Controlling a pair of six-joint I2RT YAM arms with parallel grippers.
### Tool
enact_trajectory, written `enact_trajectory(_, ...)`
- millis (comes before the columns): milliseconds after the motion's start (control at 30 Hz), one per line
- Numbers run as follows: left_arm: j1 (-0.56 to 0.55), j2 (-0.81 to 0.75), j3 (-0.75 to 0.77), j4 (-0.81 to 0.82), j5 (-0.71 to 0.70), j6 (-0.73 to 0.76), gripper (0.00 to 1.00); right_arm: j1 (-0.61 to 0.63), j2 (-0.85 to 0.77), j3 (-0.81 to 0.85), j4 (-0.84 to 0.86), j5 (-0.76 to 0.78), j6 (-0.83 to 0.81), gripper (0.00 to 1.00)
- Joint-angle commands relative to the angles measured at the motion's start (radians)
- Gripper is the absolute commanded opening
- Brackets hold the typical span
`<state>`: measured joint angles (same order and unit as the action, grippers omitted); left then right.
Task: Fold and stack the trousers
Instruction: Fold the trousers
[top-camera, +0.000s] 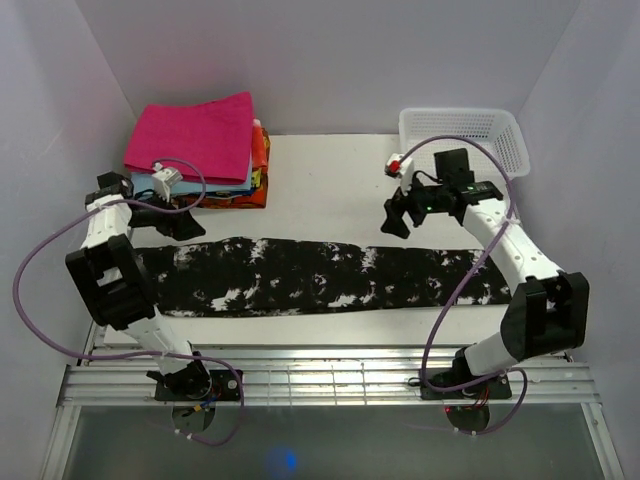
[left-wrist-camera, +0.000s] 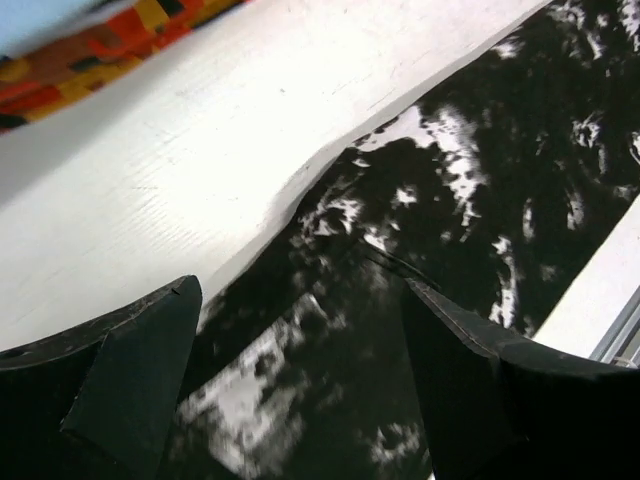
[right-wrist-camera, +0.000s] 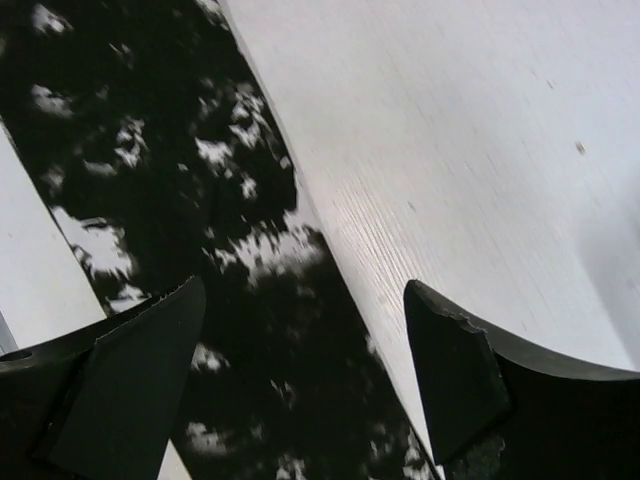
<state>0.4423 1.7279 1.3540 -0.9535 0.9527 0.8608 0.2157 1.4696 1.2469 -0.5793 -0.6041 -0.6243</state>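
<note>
Hovering above trousers (top-camera: 320, 275), left gripper (top-camera: 182, 224), right gripper (top-camera: 397, 217), both spread wide

Folded magenta cloth (top-camera: 195, 135) atop orange patterned cloth (top-camera: 259, 165), far left of the table (top-camera: 330, 180); white mesh basket (top-camera: 460, 113) far right.

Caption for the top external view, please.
Trousers lie flat across the table; left fingers and right fingers open above their far edge.

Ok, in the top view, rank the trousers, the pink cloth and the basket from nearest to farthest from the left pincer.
1. Trousers, directly under the left pincer.
2. Pink cloth, behind it, back left.
3. Basket, back right, farthest.
</note>
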Motion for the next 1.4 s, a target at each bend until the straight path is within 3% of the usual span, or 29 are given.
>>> enact_trajectory(0, -0.059, 0.073, -0.016, 0.117, 0.009, -0.069, 0.91, 0.120, 0.081, 0.054, 0.188, -0.008, 0.190, 0.86)
enact_trajectory(133, -0.106, 0.142, -0.045, 0.177, -0.040, -0.088, 0.76, 0.206, 0.262, 0.186, 0.242, 0.000, 0.279, 0.86)
enact_trajectory(167, -0.119, 0.147, -0.058, 0.174, -0.043, -0.051, 0.67, 0.220, 0.288, 0.213, 0.249, 0.000, 0.294, 0.85)
enact_trajectory(267, -0.160, 0.098, -0.147, 0.188, -0.068, 0.027, 0.52, 0.277, 0.389, 0.307, 0.263, -0.019, 0.330, 0.84)
enact_trajectory(367, -0.172, 0.021, -0.229, 0.217, -0.060, 0.082, 0.24, 0.330, 0.483, 0.387, 0.262, -0.049, 0.339, 0.82)
enact_trajectory(400, -0.174, 0.003, -0.246, 0.223, -0.057, 0.101, 0.05, 0.341, 0.506, 0.405, 0.263, -0.060, 0.344, 0.81)
enact_trajectory(433, -0.174, -0.036, -0.262, 0.231, -0.052, 0.106, 0.00, 0.362, 0.547, 0.434, 0.268, -0.083, 0.360, 0.81)
enact_trajectory(700, -0.175, -0.281, -0.504, 0.363, -0.032, 0.172, 0.00, 0.442, 0.696, 0.546, 0.360, -0.146, 0.403, 0.82)
enact_trajectory(933, -0.186, -0.641, -0.910, 0.700, -0.129, 0.334, 0.00, 0.453, 0.790, 0.608, 0.456, -0.163, 0.558, 0.61)
enact_trajectory(1067, -0.186, -0.803, -1.096, 0.875, -0.149, 0.455, 0.00, 0.475, 0.819, 0.612, 0.476, -0.164, 0.589, 0.58)
enact_trajectory(1100, -0.188, -0.853, -1.128, 0.904, -0.153, 0.498, 0.00, 0.482, 0.822, 0.612, 0.476, -0.175, 0.591, 0.60)
enact_trajectory(1233, -0.186, -0.910, -1.233, 1.006, -0.170, 0.547, 0.00, 0.516, 0.837, 0.617, 0.438, -0.266, 0.513, 0.86)
enact_trajectory(1367, -0.186, -0.904, -1.248, 1.096, -0.157, 0.509, 0.00, 0.553, 0.859, 0.609, 0.337, -0.301, 0.338, 0.95)
